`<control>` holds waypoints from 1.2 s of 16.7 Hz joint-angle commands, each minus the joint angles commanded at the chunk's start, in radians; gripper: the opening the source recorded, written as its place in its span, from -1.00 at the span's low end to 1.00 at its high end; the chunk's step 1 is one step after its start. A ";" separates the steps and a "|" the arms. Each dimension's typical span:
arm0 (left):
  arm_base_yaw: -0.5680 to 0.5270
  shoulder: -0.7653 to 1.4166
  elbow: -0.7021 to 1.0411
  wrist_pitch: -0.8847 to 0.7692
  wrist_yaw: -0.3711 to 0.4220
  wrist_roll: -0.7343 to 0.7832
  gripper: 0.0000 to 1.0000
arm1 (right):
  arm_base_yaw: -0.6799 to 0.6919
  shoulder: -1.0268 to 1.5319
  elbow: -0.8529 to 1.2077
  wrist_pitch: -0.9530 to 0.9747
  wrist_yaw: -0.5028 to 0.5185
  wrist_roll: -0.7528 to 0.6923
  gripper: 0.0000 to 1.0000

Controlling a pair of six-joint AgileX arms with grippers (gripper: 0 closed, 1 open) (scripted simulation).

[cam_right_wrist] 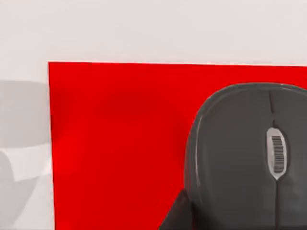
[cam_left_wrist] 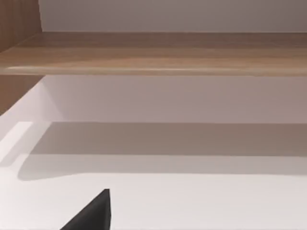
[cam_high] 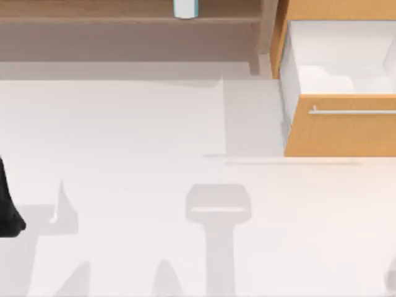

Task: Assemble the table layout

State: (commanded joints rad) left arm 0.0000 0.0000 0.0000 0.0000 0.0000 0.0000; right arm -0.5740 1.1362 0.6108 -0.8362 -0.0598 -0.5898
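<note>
The right end effector (cam_right_wrist: 180, 215) hangs directly over a dark grey mouse (cam_right_wrist: 249, 153) lying on a red mat (cam_right_wrist: 115, 143) on the white counter (cam_high: 124, 154); whether it grips the mouse, I cannot tell. The mouse's long axis runs along the wheel line. No writing is readable. The left end effector (cam_left_wrist: 91, 213) idles near the shelf (cam_left_wrist: 153, 52), its opening equally unclear.

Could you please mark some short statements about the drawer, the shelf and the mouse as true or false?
1. The drawer of the cabinet stands pulled open. True.
2. The mouse lies on a blue mat. False: the mat is red.
3. A white and teal container stands on the wooden shelf. True.
4. The mouse is white. False: it is dark grey.
5. The table is white. True.
</note>
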 joint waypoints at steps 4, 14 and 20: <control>0.000 0.000 0.000 0.000 0.000 0.000 1.00 | 0.000 -0.010 0.010 0.013 -0.001 0.000 -1.00; 0.000 0.000 0.000 0.000 0.000 0.000 1.00 | 0.001 0.014 -0.020 0.026 0.000 0.000 -1.00; 0.000 0.000 0.000 0.000 0.000 0.000 1.00 | 0.002 0.065 -0.077 0.017 0.003 0.000 -1.00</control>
State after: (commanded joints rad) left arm 0.0000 0.0000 0.0000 0.0000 0.0000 0.0000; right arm -0.5724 1.2014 0.5341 -0.8194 -0.0564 -0.5900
